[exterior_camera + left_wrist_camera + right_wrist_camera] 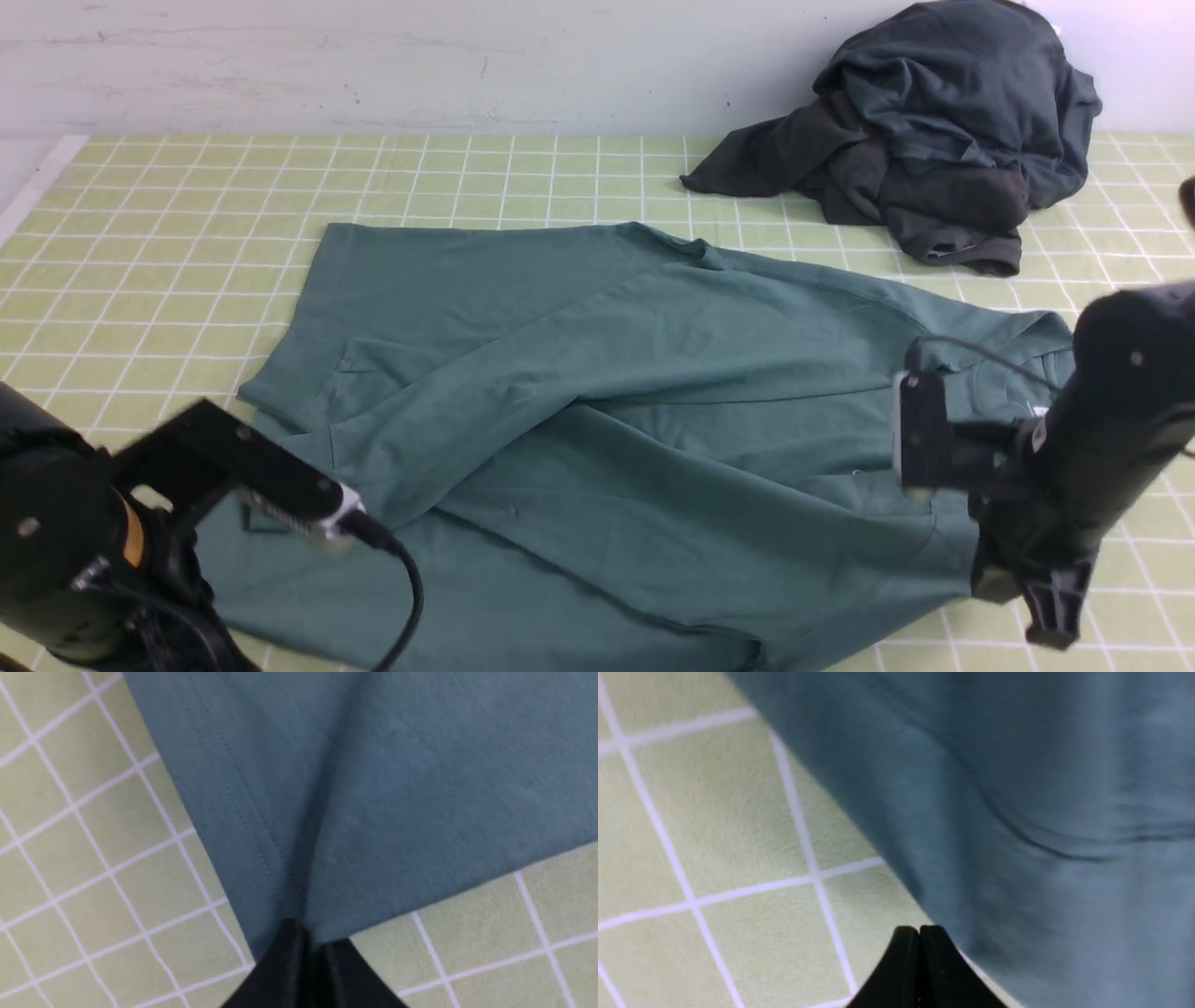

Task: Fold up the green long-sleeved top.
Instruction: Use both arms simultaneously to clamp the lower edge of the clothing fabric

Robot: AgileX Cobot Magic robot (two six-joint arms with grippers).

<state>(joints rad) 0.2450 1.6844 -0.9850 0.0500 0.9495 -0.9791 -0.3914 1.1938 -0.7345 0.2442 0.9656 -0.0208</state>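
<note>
The green long-sleeved top [597, 392] lies spread and partly folded over itself across the middle of the checked mat. In the left wrist view my left gripper [310, 935] is shut on a corner of the green top [373, 788], and the cloth puckers into a crease at its fingertips. In the front view the left arm [84, 551] hides those jaws. My right gripper [1055, 616] hangs at the top's near right edge. In the right wrist view the right gripper [920, 928] is shut with nothing between its fingers, and the cloth edge [1041, 788] runs just beside it.
A heap of charcoal-grey and dark garments [934, 140] sits at the back right against the wall. The yellow-green checked mat [187, 187] covers the table, and its left border [28, 196] shows at the far left.
</note>
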